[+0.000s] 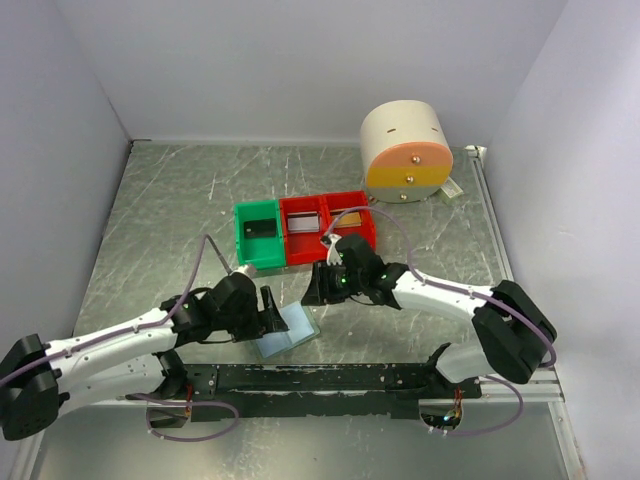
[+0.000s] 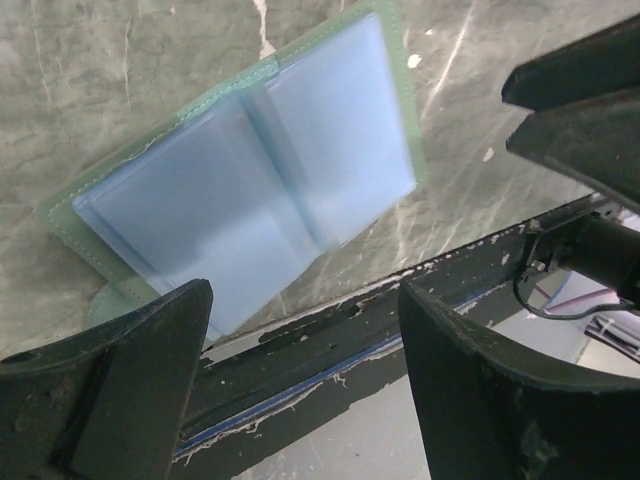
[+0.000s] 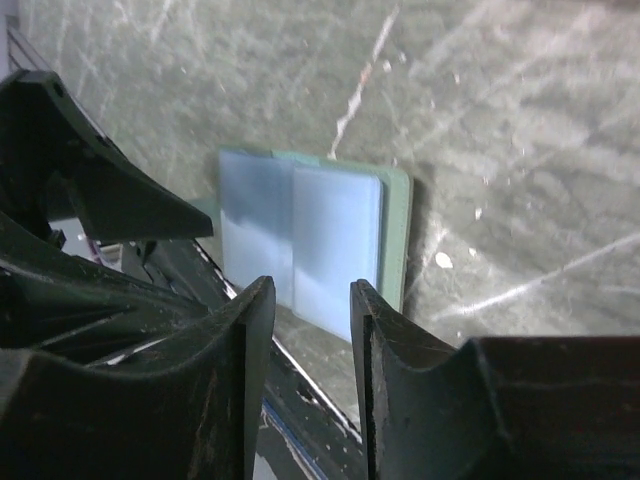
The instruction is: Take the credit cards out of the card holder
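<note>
The card holder point(image 1: 290, 330) lies spread open and flat near the table's front edge. Its two pale blue pockets point(image 2: 250, 180) sit in a green stitched border point(image 3: 300, 245), and they show plain blue. My left gripper point(image 1: 271, 312) hovers at the holder's left side, just behind the front rail. It point(image 2: 305, 300) is open wide with nothing between its fingers. My right gripper point(image 1: 316, 287) hangs just behind the holder. It point(image 3: 310, 300) has a narrow gap between its fingers and holds nothing. A tan flat piece point(image 1: 350, 214), likely one of the credit cards, lies in the right red bin.
A green bin point(image 1: 240, 245) and two red bins point(image 1: 300, 248) stand in a row behind the grippers. A cream round drawer unit point(image 1: 405, 150) with orange and yellow fronts is at the back right. The black front rail point(image 2: 330, 330) runs just below the holder.
</note>
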### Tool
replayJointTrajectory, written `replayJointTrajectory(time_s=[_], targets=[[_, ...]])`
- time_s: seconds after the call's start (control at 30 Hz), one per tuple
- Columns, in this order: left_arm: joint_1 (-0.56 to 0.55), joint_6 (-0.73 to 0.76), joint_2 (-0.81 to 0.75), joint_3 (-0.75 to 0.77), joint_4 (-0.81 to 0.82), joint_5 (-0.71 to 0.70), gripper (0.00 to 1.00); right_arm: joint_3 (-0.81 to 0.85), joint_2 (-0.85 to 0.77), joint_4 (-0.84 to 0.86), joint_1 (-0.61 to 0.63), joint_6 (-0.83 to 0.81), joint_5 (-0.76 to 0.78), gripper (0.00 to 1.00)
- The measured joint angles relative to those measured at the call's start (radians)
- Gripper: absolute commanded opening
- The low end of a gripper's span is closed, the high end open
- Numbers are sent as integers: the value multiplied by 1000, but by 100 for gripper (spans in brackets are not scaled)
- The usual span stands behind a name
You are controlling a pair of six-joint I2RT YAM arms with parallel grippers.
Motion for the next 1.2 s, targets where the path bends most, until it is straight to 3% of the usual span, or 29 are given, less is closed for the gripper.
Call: replayJointTrajectory(time_s=[0.23,0.63,0.87,1.03,1.2], targets=[[-61,-55,57,0,0,-62,84,-43,10,-2,23,35,-23,34],[-76,-89,21,-29,-19,-100,80,-43,117,19,56,49,-65,31],[-77,-97,23,-71,4,-99,74,-43,135,11,59,51,-34,30],[-77,-101,57,-72,36,-98,63,-43,143,-3,59,50,-9,31],[-77,-105,77,-71,45,-100,60,-43,149,-13,60,51,7,31]])
